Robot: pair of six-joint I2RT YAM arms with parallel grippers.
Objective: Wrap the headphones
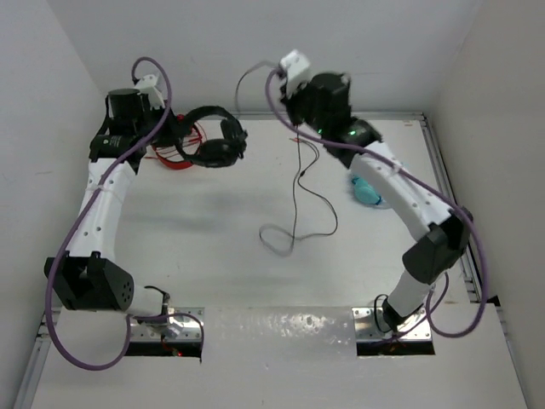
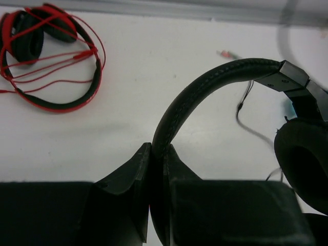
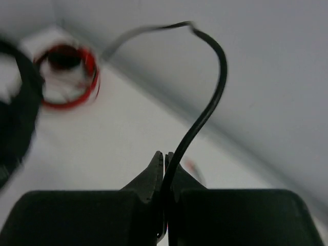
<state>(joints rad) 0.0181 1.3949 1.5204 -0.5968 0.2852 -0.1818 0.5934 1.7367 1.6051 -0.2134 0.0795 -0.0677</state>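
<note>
Clamped jaws on both sides: our left gripper [image 2: 156, 154] pinches the padded headband of the headphones [image 1: 218, 143], and our right gripper [image 3: 164, 160] is closed tight on the cable [image 3: 214, 87].

From the left grip the headband arches up and to the right. One cup is cut off at the edge of the left wrist view. The cups hang clear of the table [image 1: 213, 234]. This grip sits in the far left corner, near the left wall [image 1: 43, 102] and just short of the back wall [image 1: 366, 43], so room is tight there. The red set [image 2: 51, 61] lies just beside it with its cord looped around it. It is cut off in the wrist view and half hidden behind the gripper from above.

Our right gripper hangs high against the back wall. Above the jaws the cable bends over to the left. Below them it drops to the table and lies in loose curves that end in a loop near the middle. We cannot trace where it joins the headphones.

The widest open stretch lies between our two arms, crossed only by the cable. On the right, a blue set [image 1: 368, 192] lies mostly hidden under the right arm [image 1: 409, 192], near the table's right edge. The right wrist view is smeared at its left side.
</note>
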